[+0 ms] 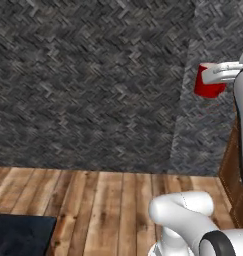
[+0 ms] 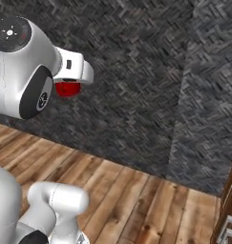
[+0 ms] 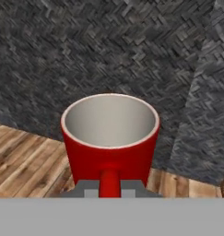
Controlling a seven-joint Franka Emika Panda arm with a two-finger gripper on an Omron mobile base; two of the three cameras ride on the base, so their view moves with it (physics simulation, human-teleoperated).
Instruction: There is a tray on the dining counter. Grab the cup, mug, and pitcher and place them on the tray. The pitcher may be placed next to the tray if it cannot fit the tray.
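A dark grey wall with a woven herringbone texture fills the background, meeting a second wall face at a corner toward 2 o'clock in the left base view. Below it runs a wooden plank floor in warm brown. A dark blue-black slab sits at 7 o'clock of the left base view, low on the floor side. A brown wood panel edges in at 4 o'clock.

The white robot arm is raised high. Its gripper is closed tight on the handle of the red mug, with the two grey fingertips pressed against either side of the handle at 6 o'clock in the hand view. The mug is carried in the air, well above the floor, upright, with its pale grey inside and round rim open to the camera.

In the left base view the mug hangs at 2 o'clock, in front of the wall corner. In the right base view the mug peeks out at 10 o'clock beneath the white wrist.
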